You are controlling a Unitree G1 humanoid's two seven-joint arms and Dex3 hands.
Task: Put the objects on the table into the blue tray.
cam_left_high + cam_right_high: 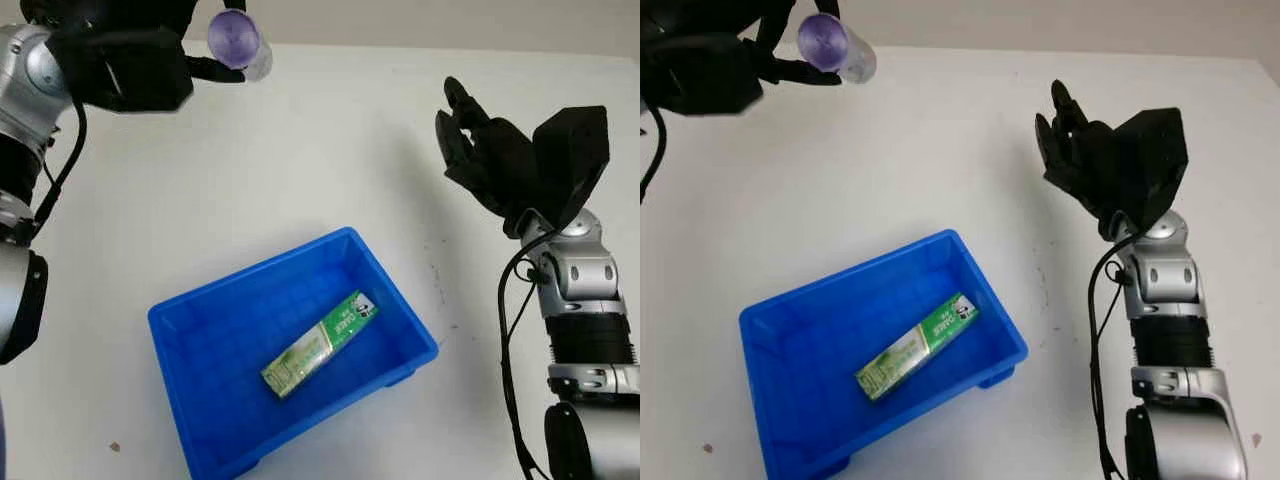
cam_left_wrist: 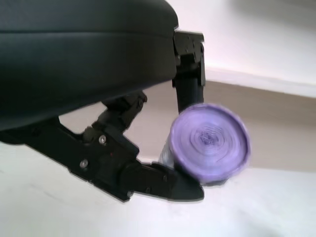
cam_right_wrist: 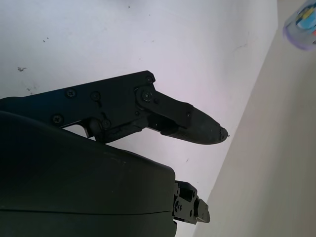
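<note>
Nearest the head camera sits the blue tray (image 1: pixel 190 345), a shallow rectangular bin on the white table (image 1: pixel 300 150); one thing lies inside it, a green-and-white flat packet (image 1: pixel 320 343), resting diagonally on the tray floor with free floor on either side.

Up at the far left, the left hand (image 1: pixel 135 65) is raised clear of the table and pinches a small clear bottle with a purple cap (image 1: pixel 238 42); in the left wrist view one black fingertip (image 2: pixel 168 182) presses under the bottle's body just behind the cap while another finger crosses behind it; the cap faces the camera, so the bottle lies roughly on its side in the grasp.

By my judgement the bottle is light, stiff and smooth-walled, so it may slip or roll between the fingertips; the body just behind the cap looks the sound place to hold, and it could roll once set down, though the tray's walls should stop it.

At the right the right hand (image 1: pixel 480 150) hangs above the table, holding nothing, open, well apart from tray and bottle.
</note>
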